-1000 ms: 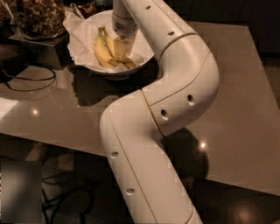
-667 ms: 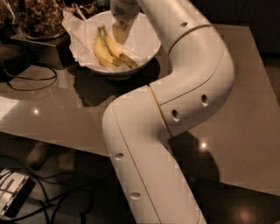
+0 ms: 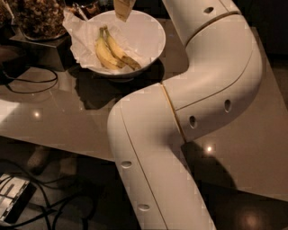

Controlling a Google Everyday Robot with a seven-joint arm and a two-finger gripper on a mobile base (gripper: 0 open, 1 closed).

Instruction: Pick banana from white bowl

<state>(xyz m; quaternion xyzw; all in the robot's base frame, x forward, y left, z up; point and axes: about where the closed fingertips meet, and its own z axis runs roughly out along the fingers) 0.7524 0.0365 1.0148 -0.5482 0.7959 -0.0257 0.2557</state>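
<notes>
Rising past the near edge of the bench [image 3: 67, 117], the white arm [image 3: 216, 67] folds at an elbow over the bench's middle and extends to the far edge. The gripper [image 3: 122, 10] hangs above the white bowl [image 3: 155, 33]; whether it is apart or together cannot be told. The banana [image 3: 119, 51] lies in that bowl near the far left corner, on crumpled paper [image 3: 76, 31], touching a plumper banana [image 3: 104, 55].

table [image 3: 252, 134]: glossy grey-brown, light glints [image 3: 208, 148]; floor [image 3: 85, 211]: dark, cables [image 3: 45, 191]; claw [image 3: 122, 11]: top edge
</notes>
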